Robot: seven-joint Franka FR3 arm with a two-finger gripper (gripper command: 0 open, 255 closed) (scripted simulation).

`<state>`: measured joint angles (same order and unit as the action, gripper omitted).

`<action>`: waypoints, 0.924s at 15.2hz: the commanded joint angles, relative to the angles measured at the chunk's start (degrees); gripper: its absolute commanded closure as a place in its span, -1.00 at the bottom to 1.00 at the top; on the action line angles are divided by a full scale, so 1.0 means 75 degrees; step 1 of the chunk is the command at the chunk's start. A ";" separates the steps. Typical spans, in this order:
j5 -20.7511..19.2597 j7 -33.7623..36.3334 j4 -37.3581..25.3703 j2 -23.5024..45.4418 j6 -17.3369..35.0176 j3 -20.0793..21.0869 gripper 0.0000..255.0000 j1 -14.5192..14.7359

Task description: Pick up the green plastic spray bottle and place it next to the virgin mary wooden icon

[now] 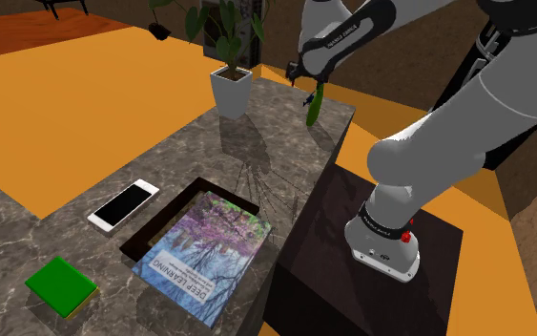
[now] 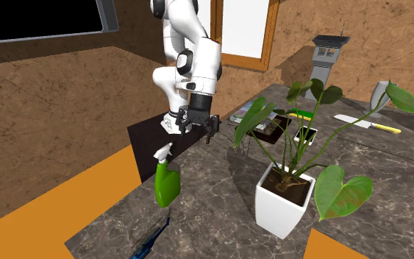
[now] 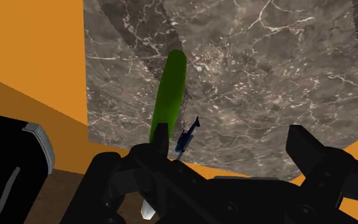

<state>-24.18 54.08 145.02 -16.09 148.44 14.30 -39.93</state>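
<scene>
The green spray bottle [image 2: 167,182] with a white nozzle stands near the marble counter's edge, close to a corner. In the shoulder view the bottle [image 1: 314,107] shows as a slim green shape just under the hand. My gripper [image 2: 195,129] hangs open above the bottle and a little to the second exterior view's right, not touching it. In the wrist view the bottle [image 3: 170,89] rises past one fingertip and lies outside the gap of the gripper [image 3: 231,137]. Nothing is between the fingers.
A small blue object [image 2: 151,239] lies on the counter [image 2: 212,221] by the bottle. A leafy plant in a white pot [image 2: 284,204] stands close by. Further along lie a book [image 1: 204,243], a phone [image 1: 123,205] and a green square [image 1: 61,284]. A grey upright object [image 2: 326,62] stands at the far end.
</scene>
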 commanded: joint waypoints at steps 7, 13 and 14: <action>-0.2793 0.3932 -0.0594 0.1675 0.0460 0.0377 -1.00 -0.1513; -0.3702 0.4579 -0.0864 0.2383 0.0746 0.0250 -1.00 -0.1651; -0.3854 0.4689 -0.0916 0.2503 0.0786 0.0223 -1.00 -0.1666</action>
<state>-51.81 88.26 138.26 1.97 153.91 16.16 -52.28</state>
